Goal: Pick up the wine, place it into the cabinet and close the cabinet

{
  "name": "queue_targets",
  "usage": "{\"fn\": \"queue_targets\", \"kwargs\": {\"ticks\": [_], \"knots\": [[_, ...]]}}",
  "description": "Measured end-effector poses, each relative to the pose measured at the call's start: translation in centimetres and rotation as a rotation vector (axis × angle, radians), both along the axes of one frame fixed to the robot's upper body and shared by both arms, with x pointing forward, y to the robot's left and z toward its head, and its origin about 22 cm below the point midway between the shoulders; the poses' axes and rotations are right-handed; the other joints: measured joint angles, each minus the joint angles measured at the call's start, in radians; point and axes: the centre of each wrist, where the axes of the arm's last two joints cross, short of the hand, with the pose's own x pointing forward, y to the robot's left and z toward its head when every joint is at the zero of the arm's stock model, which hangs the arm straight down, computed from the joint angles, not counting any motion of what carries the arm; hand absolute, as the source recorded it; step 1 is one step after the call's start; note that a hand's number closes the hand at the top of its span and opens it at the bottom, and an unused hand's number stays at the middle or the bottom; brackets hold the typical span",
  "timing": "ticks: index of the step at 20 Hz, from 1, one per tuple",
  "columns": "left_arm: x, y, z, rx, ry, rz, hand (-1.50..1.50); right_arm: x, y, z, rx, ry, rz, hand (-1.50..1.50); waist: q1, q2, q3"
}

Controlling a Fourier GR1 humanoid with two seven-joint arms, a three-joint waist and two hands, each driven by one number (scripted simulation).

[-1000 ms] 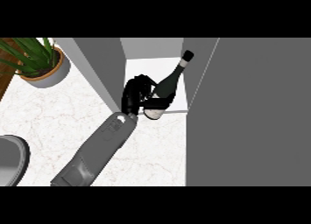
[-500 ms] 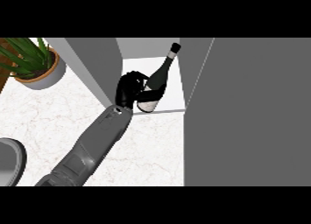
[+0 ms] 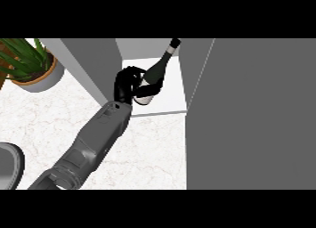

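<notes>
The wine bottle (image 3: 156,71) is dark, with a pale base, and leans with its neck pointing up and to the right. It is inside the open cabinet, over the white cabinet floor (image 3: 170,104). My left hand (image 3: 127,84) is shut on the bottle's lower body from the left, with its grey forearm running down to the lower left. The cabinet door (image 3: 259,116) stands open as a wide grey panel on the right. My right hand does not show.
A potted plant (image 3: 29,67) stands at the upper left beside the cabinet's left wall (image 3: 88,67). A grey round object (image 3: 4,164) is cut off by the lower left edge. The marble counter (image 3: 153,151) lies in front of the cabinet.
My left hand has carried the bottle farther away and slightly left, deeper into the cabinet. The forearm has swung leftward at the lower edge.
</notes>
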Motion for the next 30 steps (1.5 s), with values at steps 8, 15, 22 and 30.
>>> {"fn": "queue_targets", "kwargs": {"ticks": [8, 15, 22, 30], "knots": [[1.0, -0.1, 1.2, 0.152, -0.085, 0.001, 1.5, 0.1, 0.0, -0.1, 0.007, -0.01, 0.026, -1.5, -0.008, 0.004, 0.001], [1.8, -0.6, 2.4, 0.296, -0.117, -0.023, 1.5, 0.4, -0.1, 0.1, 0.001, -0.022, 0.049, -1.5, -0.026, 0.006, 0.001], [2.3, -1.6, 3.9, 0.292, -0.116, 0.004, 1.5, 0.5, -0.4, 0.1, -0.001, -0.03, 0.062, -1.5, -0.041, 0.008, 0.001], [2.6, -1.7, 4.2, 0.36, -0.049, 0.068, 1.5, 0.8, 0.0, 0.0, 0.014, -0.033, 0.093, -1.5, -0.054, 0.01, 0.002]]}}
